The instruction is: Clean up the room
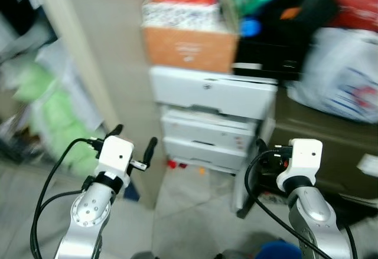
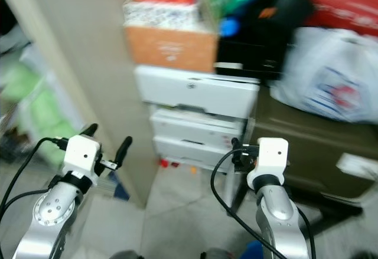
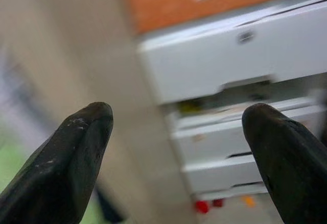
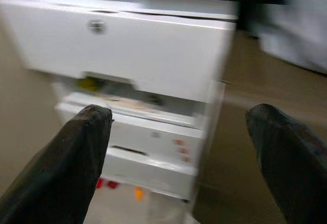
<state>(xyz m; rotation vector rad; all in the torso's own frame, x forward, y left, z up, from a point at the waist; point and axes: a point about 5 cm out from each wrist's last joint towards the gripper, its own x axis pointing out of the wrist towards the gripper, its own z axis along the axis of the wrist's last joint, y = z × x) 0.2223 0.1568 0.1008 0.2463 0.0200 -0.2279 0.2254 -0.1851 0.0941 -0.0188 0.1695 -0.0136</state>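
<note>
Before white drawer unit (image 1: 207,117), standing upright: both jaws spread, empty.

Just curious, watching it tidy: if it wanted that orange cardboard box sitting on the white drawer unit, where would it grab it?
Probably by its two short ends, one gripper each, coming from the front. The orange box is wider than either gripper's opening, and things are stacked on top. Both the left gripper and right gripper are open and empty, below it, facing the drawer unit.
</note>
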